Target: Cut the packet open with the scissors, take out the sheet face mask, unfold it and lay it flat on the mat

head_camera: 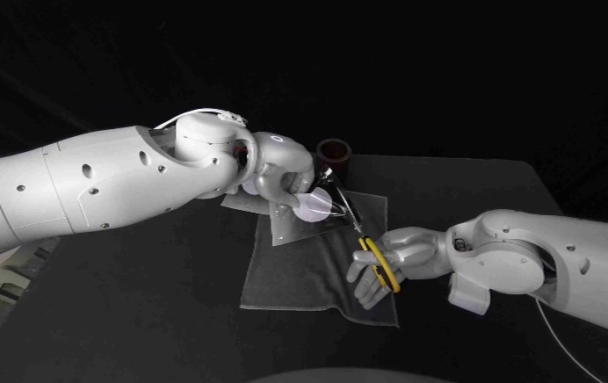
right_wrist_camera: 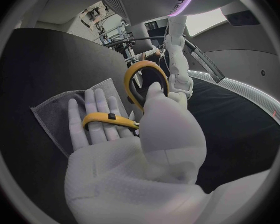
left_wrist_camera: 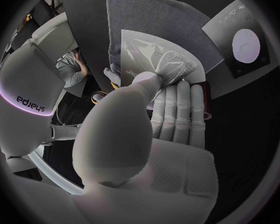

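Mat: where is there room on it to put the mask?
The mat is bare in its near left part, beside the right hand. Crowded: the far end, with the left hand, packet and scissors.

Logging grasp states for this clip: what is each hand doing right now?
Left hand: holding the mask packet.
Right hand: holding the yellow-handled scissors.
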`<act>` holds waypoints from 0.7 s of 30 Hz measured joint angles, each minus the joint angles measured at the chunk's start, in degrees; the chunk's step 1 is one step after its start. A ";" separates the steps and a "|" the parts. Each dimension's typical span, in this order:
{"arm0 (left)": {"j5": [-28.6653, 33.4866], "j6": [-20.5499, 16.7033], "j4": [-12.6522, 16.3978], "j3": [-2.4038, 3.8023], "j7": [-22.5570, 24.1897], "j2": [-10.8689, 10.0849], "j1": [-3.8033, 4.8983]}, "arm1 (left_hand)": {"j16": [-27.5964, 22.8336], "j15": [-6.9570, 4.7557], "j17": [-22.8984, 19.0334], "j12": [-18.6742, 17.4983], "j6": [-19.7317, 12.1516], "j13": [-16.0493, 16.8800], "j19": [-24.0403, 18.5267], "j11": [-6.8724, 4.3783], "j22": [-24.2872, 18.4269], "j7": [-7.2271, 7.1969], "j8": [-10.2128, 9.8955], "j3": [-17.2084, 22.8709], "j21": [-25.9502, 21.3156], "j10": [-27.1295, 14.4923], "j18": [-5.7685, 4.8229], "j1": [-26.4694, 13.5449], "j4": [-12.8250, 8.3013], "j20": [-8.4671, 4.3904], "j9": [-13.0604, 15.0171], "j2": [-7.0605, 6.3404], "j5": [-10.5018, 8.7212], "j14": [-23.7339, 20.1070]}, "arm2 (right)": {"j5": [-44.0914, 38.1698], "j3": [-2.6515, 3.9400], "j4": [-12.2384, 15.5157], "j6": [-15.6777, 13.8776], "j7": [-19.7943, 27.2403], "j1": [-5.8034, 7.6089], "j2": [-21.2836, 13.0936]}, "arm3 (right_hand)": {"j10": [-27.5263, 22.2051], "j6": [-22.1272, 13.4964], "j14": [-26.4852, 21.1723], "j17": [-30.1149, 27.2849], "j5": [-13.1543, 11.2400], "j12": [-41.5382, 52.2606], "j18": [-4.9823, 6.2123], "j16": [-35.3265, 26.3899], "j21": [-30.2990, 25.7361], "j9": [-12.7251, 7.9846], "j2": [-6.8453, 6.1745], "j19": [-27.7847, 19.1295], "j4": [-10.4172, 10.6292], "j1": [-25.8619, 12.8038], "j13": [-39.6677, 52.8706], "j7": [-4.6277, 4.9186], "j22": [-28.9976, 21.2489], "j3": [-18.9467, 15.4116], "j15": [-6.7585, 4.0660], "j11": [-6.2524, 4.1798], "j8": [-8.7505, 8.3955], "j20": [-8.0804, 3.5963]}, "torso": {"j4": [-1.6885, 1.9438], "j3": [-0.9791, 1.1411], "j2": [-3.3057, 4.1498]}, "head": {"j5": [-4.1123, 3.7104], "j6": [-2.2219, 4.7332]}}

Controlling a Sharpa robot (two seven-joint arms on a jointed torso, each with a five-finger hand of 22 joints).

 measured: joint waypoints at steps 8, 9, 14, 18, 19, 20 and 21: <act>0.00 0.01 -0.02 -0.02 -0.02 -0.02 0.00 | 0.00 0.08 0.00 0.00 0.00 0.01 0.00 0.00 0.00 0.00 0.02 0.00 0.00 0.00 -0.01 0.01 0.00 0.00 0.00 0.01 -0.01 0.08 | -0.02 0.01 -0.29 -0.01 0.00 0.00 0.23 | -0.06 0.00 0.00 -0.06 0.00 0.00 0.00 0.24 0.00 -0.02 0.00 0.00 0.00 0.00 0.05 0.00 0.00 0.00 0.01 -0.06 0.00 0.02 | -0.01 0.01 0.02 | 0.08 -0.05; 0.01 0.01 -0.02 -0.02 -0.03 -0.02 0.00 | 0.00 0.08 0.00 0.00 0.00 0.01 0.00 0.00 0.00 0.00 0.02 0.00 0.00 0.00 -0.01 0.01 0.00 0.00 0.00 0.01 -0.01 0.09 | -0.02 0.01 -0.31 -0.01 0.00 0.00 0.24 | -0.06 0.00 0.00 -0.07 0.00 0.00 0.00 0.24 0.00 -0.03 0.01 0.00 0.00 0.00 0.05 0.00 0.01 0.00 0.01 -0.06 0.00 0.02 | -0.02 0.01 0.02 | 0.08 -0.06; 0.09 0.02 0.04 -0.02 -0.03 -0.02 0.00 | 0.00 0.09 0.00 0.00 0.00 0.01 0.00 0.00 -0.01 0.00 0.02 0.00 0.00 0.00 -0.02 0.02 0.00 0.00 0.00 0.02 0.19 0.09 | -0.02 0.01 -0.41 -0.17 0.16 0.00 0.34 | 0.08 0.00 0.00 -0.15 0.00 0.76 0.00 1.28 0.00 0.01 0.88 0.37 0.00 -0.20 0.13 0.00 0.17 0.00 0.02 -0.12 0.73 -0.01 | -0.03 0.04 0.02 | 0.08 -0.02; 0.15 0.04 0.33 -0.02 -0.02 -0.01 -0.02 | 0.00 0.09 0.00 -0.01 -0.01 0.01 0.00 0.00 -0.01 0.01 0.02 0.00 0.00 0.00 -0.03 0.05 0.00 0.00 0.00 0.04 0.19 0.09 | -0.02 0.01 -0.42 -0.48 0.42 0.00 0.55 | 0.57 0.55 0.21 -0.16 0.00 1.22 -0.01 1.97 0.00 0.05 1.31 1.62 0.00 0.23 0.13 0.19 0.32 0.00 0.22 -0.53 1.15 0.10 | -0.04 0.06 0.02 | 0.08 -0.01; 0.17 0.04 0.38 -0.02 -0.01 -0.01 -0.02 | 0.00 0.09 0.00 -0.01 -0.01 0.01 0.00 0.00 -0.01 0.01 0.02 0.00 0.00 0.00 -0.04 0.09 0.00 0.00 0.00 0.09 0.19 0.09 | -0.02 0.01 -0.43 -0.58 0.50 0.00 0.61 | 0.77 0.79 0.41 -0.16 0.00 1.50 -0.01 2.33 0.23 0.05 1.77 2.04 0.00 0.48 0.16 0.05 0.42 0.00 0.42 -0.71 1.39 0.31 | -0.05 0.06 0.02 | 0.07 -0.01; 0.18 0.04 0.43 -0.02 -0.01 -0.01 -0.02 | 0.00 0.09 0.00 -0.01 -0.01 0.01 0.00 0.00 -0.01 0.01 0.02 0.00 0.00 0.00 -0.04 0.10 0.00 0.00 0.00 0.09 0.19 0.09 | -0.01 0.01 -0.45 -0.70 0.57 0.00 0.65 | 1.13 1.16 0.64 -0.21 0.00 1.88 -0.01 2.89 0.58 0.04 2.24 2.81 -0.20 0.68 0.18 0.24 0.54 -0.19 0.66 -0.76 1.81 0.47 | -0.05 0.06 0.02 | 0.05 -0.01; 0.19 0.04 0.44 -0.02 0.00 -0.01 -0.02 | 0.00 0.09 0.00 -0.01 -0.01 0.01 0.00 0.00 -0.01 0.01 0.02 0.00 0.00 0.00 -0.04 0.10 0.00 0.00 0.00 0.09 0.19 0.09 | -0.01 0.01 -0.47 -0.80 0.62 0.00 0.66 | 1.15 1.30 0.74 -0.24 0.00 2.01 -0.01 3.18 0.67 0.04 2.32 3.11 -0.33 0.75 0.19 0.35 0.62 -0.33 0.76 -0.74 1.95 0.65 | -0.05 0.05 0.02 | 0.05 -0.01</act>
